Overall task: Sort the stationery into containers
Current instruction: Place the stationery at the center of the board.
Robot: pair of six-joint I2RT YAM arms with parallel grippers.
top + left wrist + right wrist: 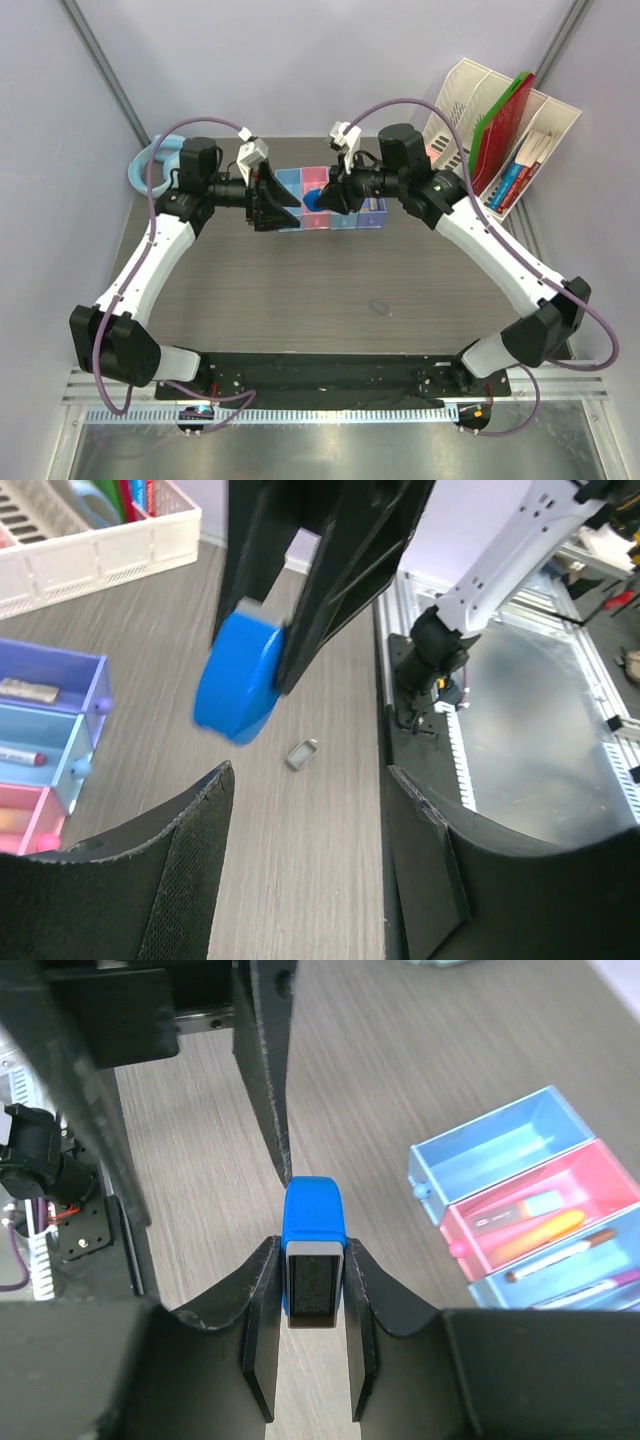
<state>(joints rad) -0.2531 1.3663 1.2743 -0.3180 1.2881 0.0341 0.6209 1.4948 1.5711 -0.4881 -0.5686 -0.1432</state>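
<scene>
Right pincer (310,1250) tight around blue block (313,1218); left pincer (308,775) agape.

Grey table (300,290), row of coloured bins (316,178), cream organiser (455,90), blue headphones (140,172), small clip (380,307)

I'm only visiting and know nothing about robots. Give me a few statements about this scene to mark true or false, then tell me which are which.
1. The right end effector grips a blue block. True.
2. The left end effector grips the block too. False: it is open and empty, and only faces the block.
3. A yellow marker lies in the pink bin. True.
4. The end blue bin beside the pink bin holds the block. False: that bin is empty, and the block is up in the air.
5. A small clip lies loose on the table, outside every bin. True.
</scene>
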